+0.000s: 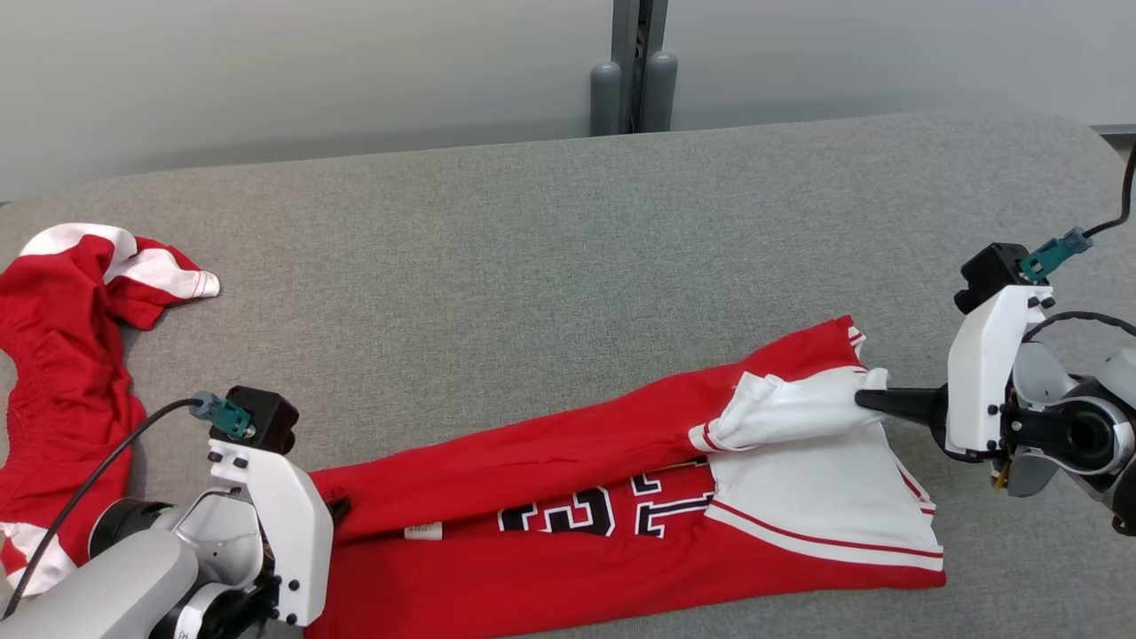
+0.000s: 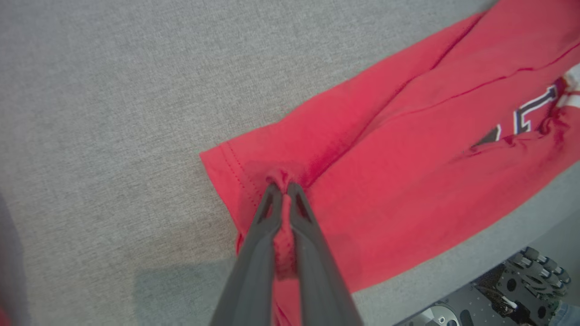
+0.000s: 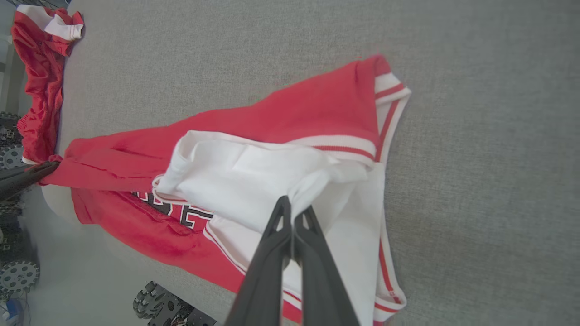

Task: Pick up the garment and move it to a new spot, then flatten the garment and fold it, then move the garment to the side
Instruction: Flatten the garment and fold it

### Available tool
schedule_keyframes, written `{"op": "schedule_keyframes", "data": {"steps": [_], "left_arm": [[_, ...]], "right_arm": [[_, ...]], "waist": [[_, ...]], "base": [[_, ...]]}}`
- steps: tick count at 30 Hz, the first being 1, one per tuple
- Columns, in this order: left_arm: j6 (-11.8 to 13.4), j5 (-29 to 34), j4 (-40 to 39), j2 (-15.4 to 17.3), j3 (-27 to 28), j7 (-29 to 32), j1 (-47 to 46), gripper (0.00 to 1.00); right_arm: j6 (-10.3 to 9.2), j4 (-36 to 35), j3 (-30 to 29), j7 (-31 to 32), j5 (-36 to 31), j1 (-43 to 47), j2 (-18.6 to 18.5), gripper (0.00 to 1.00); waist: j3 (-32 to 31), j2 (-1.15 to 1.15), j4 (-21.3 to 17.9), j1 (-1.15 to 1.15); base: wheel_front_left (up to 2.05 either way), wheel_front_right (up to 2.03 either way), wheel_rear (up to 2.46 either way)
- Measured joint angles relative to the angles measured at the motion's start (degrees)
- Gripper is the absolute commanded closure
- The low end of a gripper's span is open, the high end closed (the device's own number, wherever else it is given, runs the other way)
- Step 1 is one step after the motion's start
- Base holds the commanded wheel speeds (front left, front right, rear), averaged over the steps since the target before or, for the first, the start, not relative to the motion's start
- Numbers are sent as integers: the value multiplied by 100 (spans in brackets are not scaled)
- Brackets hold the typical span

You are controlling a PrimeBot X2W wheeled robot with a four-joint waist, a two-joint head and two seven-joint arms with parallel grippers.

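Note:
The garment [image 1: 568, 497] is a red jersey with white sleeves and dark numbers, stretched across the near edge of the grey table [image 1: 532, 248]. My left gripper [image 2: 282, 186] is shut on a pinch of its red hem [image 2: 253, 167] at the left end; in the head view its fingers [image 1: 337, 508] barely show past the wrist. My right gripper [image 3: 294, 206] is shut on bunched white sleeve fabric [image 3: 253, 176] at the right end, and it shows in the head view [image 1: 865, 399] too. Part of the jersey is folded over itself lengthwise.
A second red and white garment [image 1: 62, 355] lies crumpled at the table's far left. A grey post [image 1: 635, 71] stands behind the table. Open grey tabletop lies behind the jersey. The table's near edge runs just under the jersey.

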Motion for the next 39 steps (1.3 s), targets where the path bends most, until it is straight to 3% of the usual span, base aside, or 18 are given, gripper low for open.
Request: {"op": "schedule_keyframes", "data": {"steps": [11, 12, 13, 14, 15, 16, 17, 22, 27, 31, 39], "left_arm": [[-21, -90, 19, -59, -78, -53, 224, 100], [-21, -90, 31, -76, -79, -69, 224, 100], [-22, -90, 43, -90, -81, -85, 226, 100], [-29, -90, 55, -99, -81, -88, 233, 85], [-29, -91, 66, -105, -81, -92, 249, 58], [-30, -92, 80, -115, -83, -111, 275, 6], [-32, -98, 93, -125, -89, -119, 313, 0], [-43, -140, 118, -157, -102, -137, 344, 0], [102, -59, 3, -22, 2, -313, 344, 0], [279, 63, -169, 89, 223, -738, 348, 0], [648, 65, -420, 142, 638, -1691, 822, 0]], "right_arm": [[0, -51, 75, 82, 59, 248, -111, 100], [0, -57, 75, 81, 59, 264, -120, 98], [0, -62, 77, 80, 59, 298, -126, 88], [0, -63, 86, 80, 59, 337, -129, 67], [0, -62, 96, 77, 59, 357, -127, 53], [0, -59, 102, 76, 58, 364, -126, 8], [0, -52, 104, 71, 57, 371, -124, 0], [0, 9, 136, 14, 42, 481, -93, 0], [0, -42, 58, -225, 42, 575, -181, 0], [0, -282, -134, -742, -12, 608, -298, 0], [0, -764, -558, -2436, -286, 1178, -559, 0]], "waist": [[-117, 0, 43, 0], [-127, 0, 45, 0], [-139, 0, 46, 0], [-150, 0, 45, 0], [-161, 0, 43, 0], [-172, 0, 39, 0], [-183, 0, 35, 0], [-254, 0, 30, 0], [-377, 0, 41, 0], [-476, 0, 45, 0], [-638, 0, 50, 0]], "base": [[0, 0, 0], [0, 0, 0], [0, 0, 0], [0, 0, 0], [0, 0, 0], [0, 0, 0], [0, 0, 0], [0, 0, 0], [0, 0, 0], [0, 0, 0], [0, 0, 0]]}}
